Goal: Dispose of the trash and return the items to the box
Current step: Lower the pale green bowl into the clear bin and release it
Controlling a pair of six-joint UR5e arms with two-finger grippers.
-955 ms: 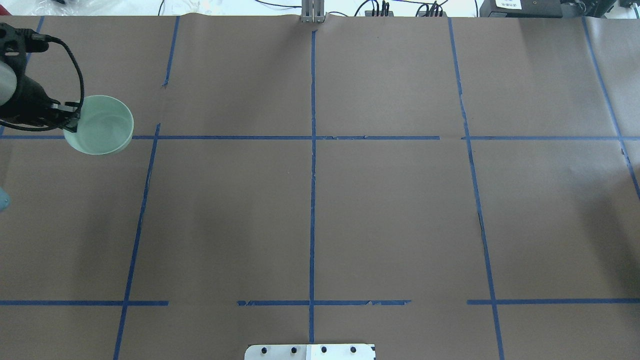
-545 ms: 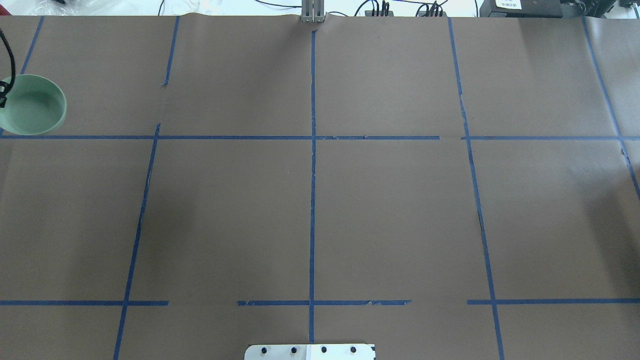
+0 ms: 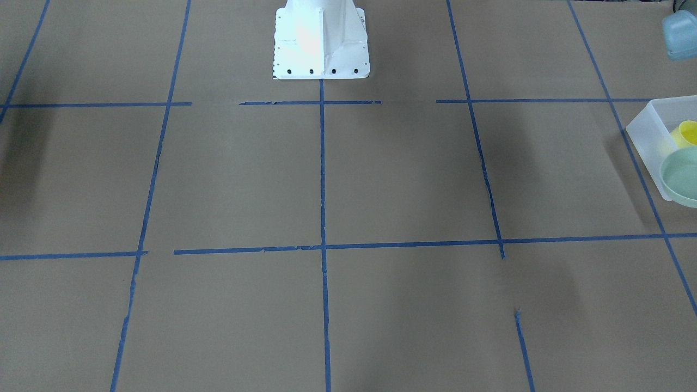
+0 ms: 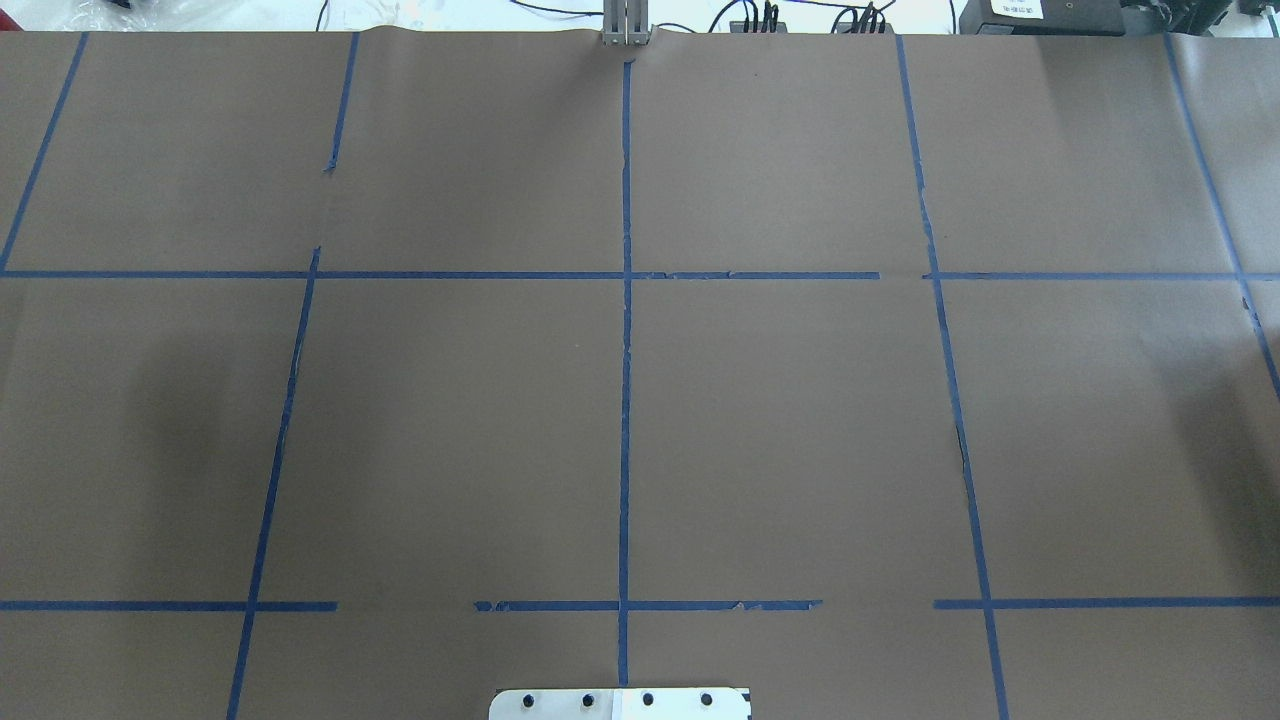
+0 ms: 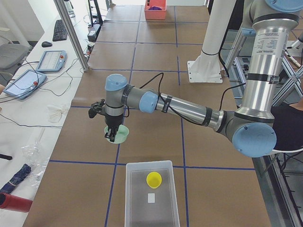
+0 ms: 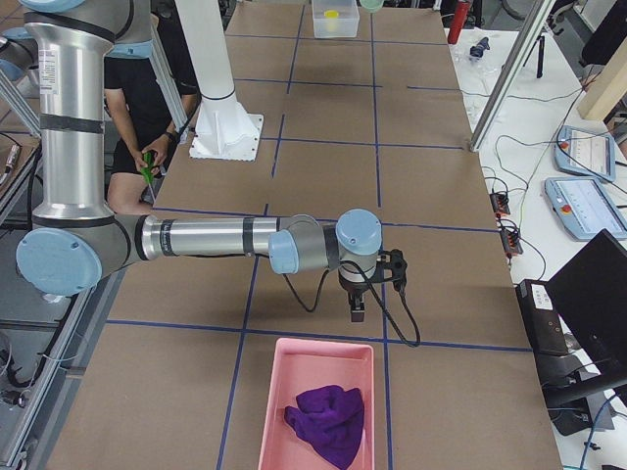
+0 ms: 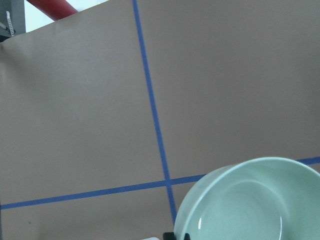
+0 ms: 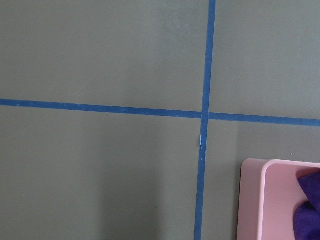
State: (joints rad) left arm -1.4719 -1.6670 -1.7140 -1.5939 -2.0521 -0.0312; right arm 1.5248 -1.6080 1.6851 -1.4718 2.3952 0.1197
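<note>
Cleanup is moving along: the yellow cup [image 5: 153,179] is sitting upright inside the frosted box [image 5: 142,208] at the table's left end. Just beyond the box, the left gripper [image 5: 111,136] is pinching the rim of the mint bowl [image 5: 122,135] and holding it aloft. Half a second ago the bowl was showing at the overhead view's left edge; now it is showing there no longer. The right gripper [image 6: 358,311] is hovering near the pink bin [image 6: 269,421] holding a purple cloth [image 6: 328,423]; whether its fingers are spread, I cannot tell.
</note>
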